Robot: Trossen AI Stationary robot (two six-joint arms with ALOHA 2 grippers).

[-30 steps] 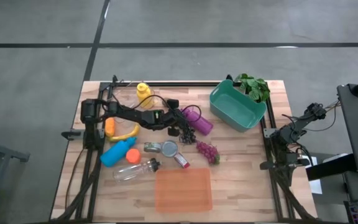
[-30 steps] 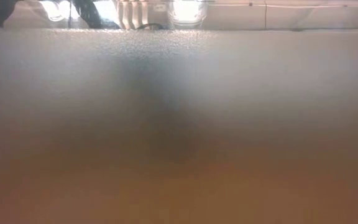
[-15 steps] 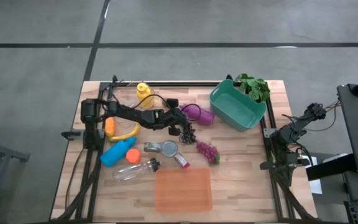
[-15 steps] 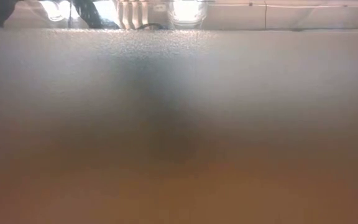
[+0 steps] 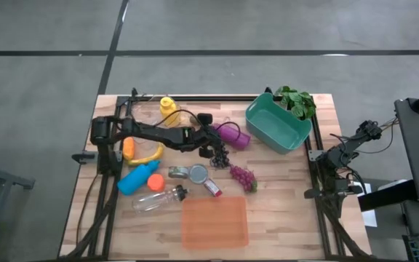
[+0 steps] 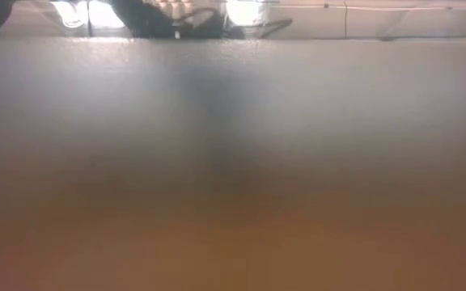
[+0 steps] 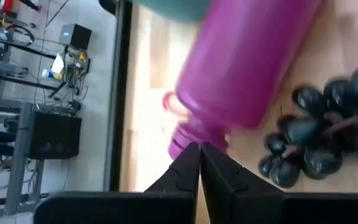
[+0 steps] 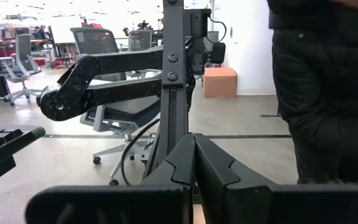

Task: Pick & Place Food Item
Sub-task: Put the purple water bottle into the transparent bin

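My left gripper point(image 5: 212, 137) point(image 7: 199, 148) reaches from the left toward the table's middle, slanting down, fingers shut. Its tips sit right at the neck end of a purple bottle point(image 5: 234, 135) point(image 7: 247, 68) that lies on its side. A bunch of dark grapes point(image 5: 218, 153) point(image 7: 316, 134) lies on the wood just nearer than the gripper, outside the fingers. A reddish grape bunch point(image 5: 243, 177) rests farther toward the near edge. My right gripper point(image 5: 370, 131) point(image 8: 194, 142) is parked shut over the table's right side. My left gripper's shut fingertips point(image 7: 190, 163) meet right at the purple bottle's neck end point(image 7: 191, 134), coming at it slantwise from the table's left. I cannot tell whether they touch it or pinch some thin part of it. The dark grapes lie beside the fingers, untouched.
A teal bin point(image 5: 266, 137) and a green plant point(image 5: 297, 100) stand at the far right. An orange tray point(image 5: 214, 222) lies near the front edge. A banana point(image 5: 145, 155), blue bottle point(image 5: 138, 177), clear bottle point(image 5: 158, 199) and yellow bottle point(image 5: 168, 108) crowd the left. A person's dark coat point(image 8: 322, 93) shows beyond the table.
My left gripper has risen a little at the bottle's neck. The purple bottle has turned about: its base end has swung toward the table's far edge while its neck end has stayed by the gripper. The dark grapes stay about where they were.
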